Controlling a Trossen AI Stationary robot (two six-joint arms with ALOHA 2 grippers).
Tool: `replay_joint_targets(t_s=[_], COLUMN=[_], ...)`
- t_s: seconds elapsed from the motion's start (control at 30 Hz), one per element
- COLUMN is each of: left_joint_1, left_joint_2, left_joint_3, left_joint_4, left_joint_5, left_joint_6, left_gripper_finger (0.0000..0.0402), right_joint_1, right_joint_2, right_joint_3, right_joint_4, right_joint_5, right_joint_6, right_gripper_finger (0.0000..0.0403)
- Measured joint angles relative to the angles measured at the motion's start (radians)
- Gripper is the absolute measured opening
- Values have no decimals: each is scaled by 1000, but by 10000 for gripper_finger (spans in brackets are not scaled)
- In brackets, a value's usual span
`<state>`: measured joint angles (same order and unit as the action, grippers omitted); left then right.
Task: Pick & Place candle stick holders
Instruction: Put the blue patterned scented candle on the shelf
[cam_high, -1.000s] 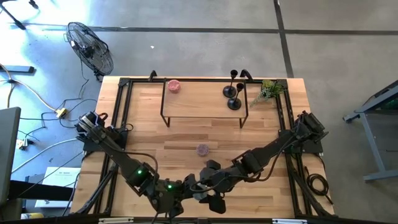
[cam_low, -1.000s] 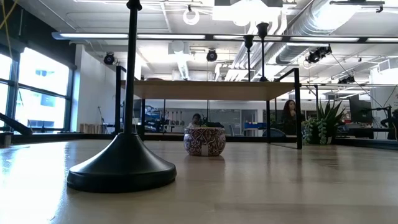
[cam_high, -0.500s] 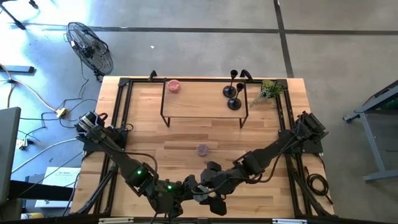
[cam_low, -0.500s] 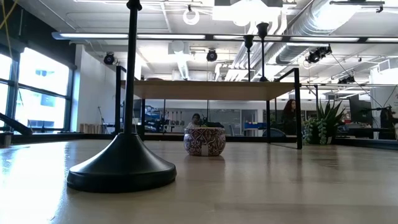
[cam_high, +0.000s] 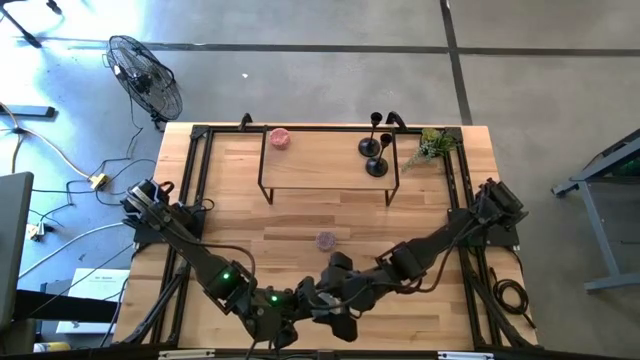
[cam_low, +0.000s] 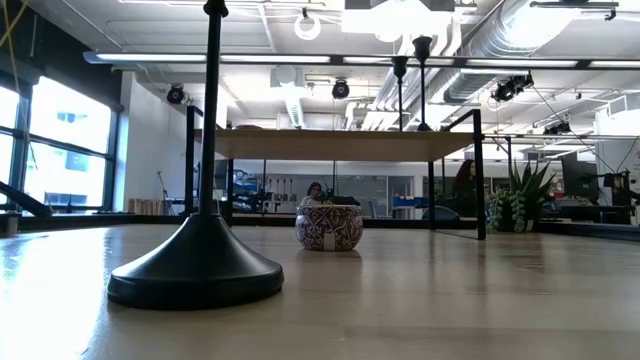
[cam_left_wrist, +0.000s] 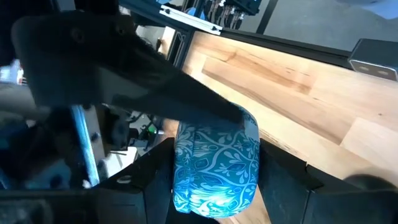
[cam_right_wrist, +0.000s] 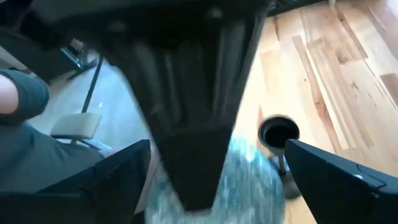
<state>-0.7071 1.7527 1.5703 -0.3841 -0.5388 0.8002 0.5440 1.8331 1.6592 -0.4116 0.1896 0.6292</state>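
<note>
Two black candle stick holders (cam_high: 372, 148) (cam_high: 377, 166) stand on their round bases on the shelf (cam_high: 330, 160) at the far side. A third holder (cam_low: 200, 250) stands on the table near its near edge and also shows in the right wrist view (cam_right_wrist: 278, 134); the arms hide it in the high view. Both grippers meet above the near edge. My left gripper (cam_left_wrist: 216, 186) is shut on a blue patterned tin (cam_left_wrist: 217, 158). My right gripper (cam_right_wrist: 217, 186) is open, with its fingers on either side of that tin (cam_right_wrist: 255, 177). My left gripper pinches the blue tin's round side wall (cam_left_wrist: 180, 168) between its two fingers, which slant downward. The tin is lifted clear of the table. My right gripper has a finger (cam_left_wrist: 186, 93) lying over the tin's far end; I cannot tell whether it touches.
A purple patterned tin (cam_high: 326, 241) sits mid-table, and a pink one (cam_high: 279, 138) sits on the shelf's left end. A small plant (cam_high: 432, 148) stands at the far right corner. Black frame rails (cam_high: 195, 200) run along the table's sides.
My right gripper has turned a little at the wrist beside the left gripper. The holders and tins have stayed where they were.
</note>
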Motion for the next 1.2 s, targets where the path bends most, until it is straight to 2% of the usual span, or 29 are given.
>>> replay_joint_targets(t_s=[0.2, 0.5, 0.7, 0.83, 0.93, 1.07, 1.13, 1.2], left_joint_1=[-8, -35, -35, -35, -35, -34, -33, -33], left_joint_2=[0, 0, 0, 0, 0, 0, -1, -4], left_joint_3=[0, 0, 0, 0, 0, 0, 0, 0], left_joint_4=[-11, -15, -7, -3, 4, -43, -91, -147], left_joint_5=[0, -119, -300, -436, -582, -859, -942, -980], left_joint_6=[-23, -56, -192, -237, -262, -273, -300, -335], left_gripper_finger=[191, 191, 191, 191, 191, 191, 191, 191], right_joint_1=[26, 97, 147, 171, 189, 208, 210, 210], right_joint_2=[-51, -122, -136, -136, -136, -136, -136, -136], right_joint_3=[0, 0, 0, 0, 0, 0, 0, 0], right_joint_4=[-52, -102, -151, -184, -207, -214, -214, -214], right_joint_5=[81, 210, 348, 398, 458, 532, 538, 537], right_joint_6=[21, 25, 42, 107, 153, 182, 182, 178], right_gripper_finger=[358, 357, 357, 357, 357, 357, 357, 357])
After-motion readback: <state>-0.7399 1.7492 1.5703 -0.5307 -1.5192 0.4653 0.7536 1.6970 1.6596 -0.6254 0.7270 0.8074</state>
